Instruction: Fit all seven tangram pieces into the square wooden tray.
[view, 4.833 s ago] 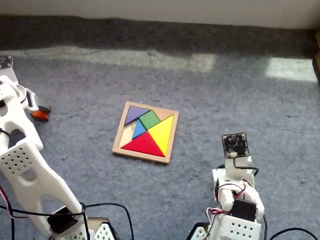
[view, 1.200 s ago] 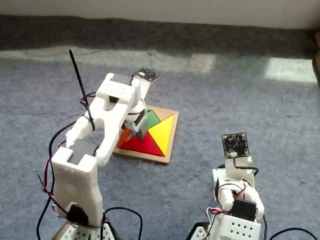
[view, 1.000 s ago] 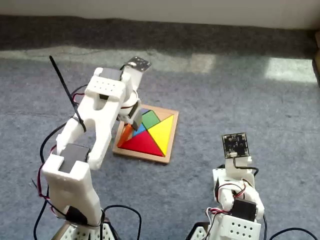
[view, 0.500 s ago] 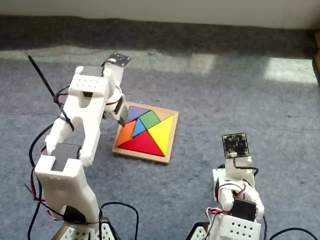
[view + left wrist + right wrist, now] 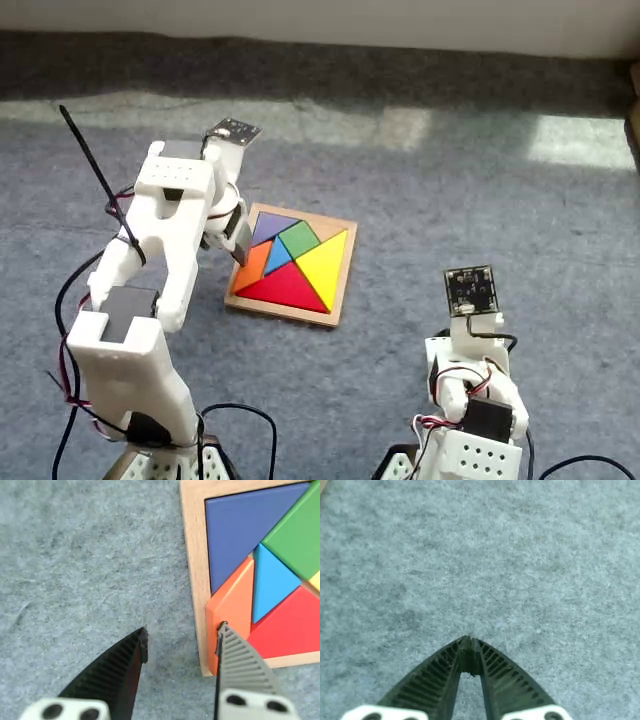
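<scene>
The square wooden tray (image 5: 341, 272) lies mid-carpet holding several coloured pieces: dark blue (image 5: 270, 228), green (image 5: 299, 240), yellow (image 5: 324, 264), red (image 5: 285, 289), light blue (image 5: 278, 258) and orange (image 5: 252, 266). My left gripper (image 5: 236, 240) hangs open at the tray's left side. In the left wrist view the left gripper (image 5: 182, 635) straddles the tray rim (image 5: 192, 555). Its grey fingertip (image 5: 223, 631) is at the edge of the orange piece (image 5: 232, 605), which lies tilted over the rim. My right gripper (image 5: 470, 662) is shut over bare carpet.
Grey carpet surrounds the tray on all sides. The right arm (image 5: 470, 400) stands folded at the front right, well apart from the tray. A dark strip and a pale wall run along the back.
The left arm came from the far left with the orange piece, set it in the tray's left gap, then drew back leftward with its gripper open. The right arm stayed still.
</scene>
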Controlling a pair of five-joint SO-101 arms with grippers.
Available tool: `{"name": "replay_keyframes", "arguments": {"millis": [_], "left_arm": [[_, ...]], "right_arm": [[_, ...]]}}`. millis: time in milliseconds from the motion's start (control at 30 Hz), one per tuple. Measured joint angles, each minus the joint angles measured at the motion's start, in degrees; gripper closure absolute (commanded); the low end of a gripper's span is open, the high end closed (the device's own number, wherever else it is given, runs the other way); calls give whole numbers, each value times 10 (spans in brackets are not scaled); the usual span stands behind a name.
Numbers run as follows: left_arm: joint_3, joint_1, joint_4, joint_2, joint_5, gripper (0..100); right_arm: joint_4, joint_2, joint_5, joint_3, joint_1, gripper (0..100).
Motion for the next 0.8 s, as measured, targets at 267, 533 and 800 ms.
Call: {"name": "replay_keyframes", "arguments": {"millis": [267, 533, 800], "left_arm": [[60, 25, -74, -13, -1, 776], [55, 65, -35, -55, -2, 802], [119, 63, 0, -275, -2, 839]], "right_arm": [[0, 0, 0, 0, 0, 993], [0, 0, 0, 0, 0, 993], [0, 0, 0, 0, 0, 993]]}}
